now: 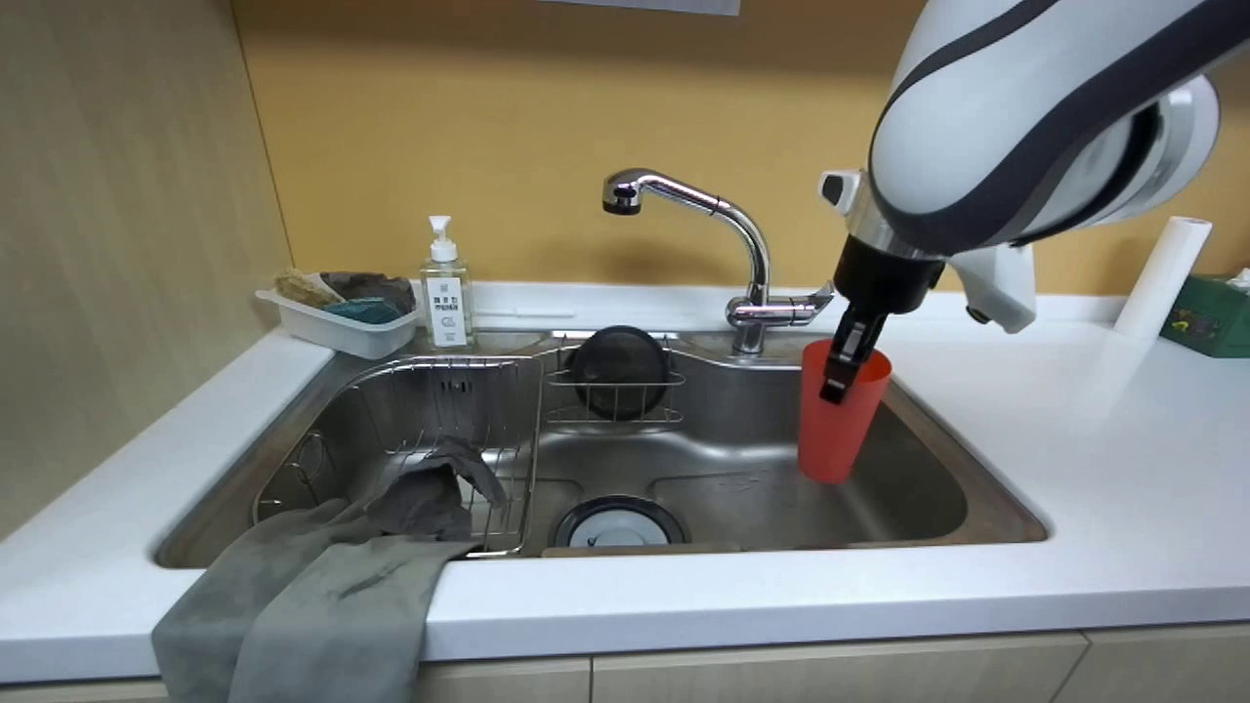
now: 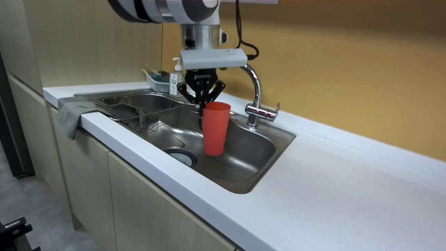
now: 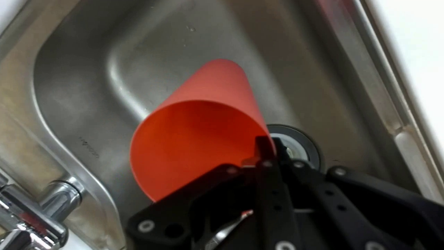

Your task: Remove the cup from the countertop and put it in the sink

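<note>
The red cup (image 1: 830, 439) hangs slightly tilted inside the stainless-steel sink (image 1: 742, 498), toward the faucet side. It also shows in an exterior view (image 2: 215, 134) and in the wrist view (image 3: 222, 81), with its open mouth facing the camera. My gripper (image 3: 271, 147) is shut on the cup's rim, one finger inside the wall and one outside. The gripper also shows in both exterior views (image 1: 840, 379) (image 2: 201, 113). I cannot tell whether the cup's base touches the sink floor. The white countertop (image 2: 331, 195) surrounds the basin.
A chrome faucet (image 1: 752, 234) stands behind the basin, close to the cup. The drain (image 1: 617, 525) lies near the sink's front. A wire rack (image 1: 535, 459) and grey cloth (image 1: 342, 576) are at one end. A soap bottle (image 1: 447, 303) and sponge tray (image 1: 352, 332) stand behind.
</note>
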Motion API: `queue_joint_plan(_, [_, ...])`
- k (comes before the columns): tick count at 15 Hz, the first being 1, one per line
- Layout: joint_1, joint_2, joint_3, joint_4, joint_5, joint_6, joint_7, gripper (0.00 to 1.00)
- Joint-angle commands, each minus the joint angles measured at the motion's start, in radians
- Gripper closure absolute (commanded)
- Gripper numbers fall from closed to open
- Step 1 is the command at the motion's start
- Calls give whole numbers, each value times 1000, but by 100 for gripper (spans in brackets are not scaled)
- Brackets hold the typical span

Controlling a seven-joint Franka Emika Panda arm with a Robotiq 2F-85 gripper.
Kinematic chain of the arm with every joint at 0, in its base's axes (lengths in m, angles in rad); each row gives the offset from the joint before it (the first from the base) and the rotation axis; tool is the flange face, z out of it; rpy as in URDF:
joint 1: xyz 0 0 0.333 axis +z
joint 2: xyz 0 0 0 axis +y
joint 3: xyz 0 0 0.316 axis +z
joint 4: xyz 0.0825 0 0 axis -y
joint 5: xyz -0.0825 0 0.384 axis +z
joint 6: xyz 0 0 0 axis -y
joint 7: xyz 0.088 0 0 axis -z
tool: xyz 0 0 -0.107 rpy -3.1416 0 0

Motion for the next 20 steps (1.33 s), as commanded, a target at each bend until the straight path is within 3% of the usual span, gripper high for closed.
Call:
queue_joint_plan(1, [12, 80, 23, 18, -3, 65, 51, 99])
queue_joint_plan(9, [-2, 133, 50, 22, 7, 89, 26, 97])
queue_joint_plan(12, [1, 137, 30, 16, -42, 109, 91, 99])
queue_joint_plan(20, [-22, 216, 37, 58, -25, 189, 149, 99])
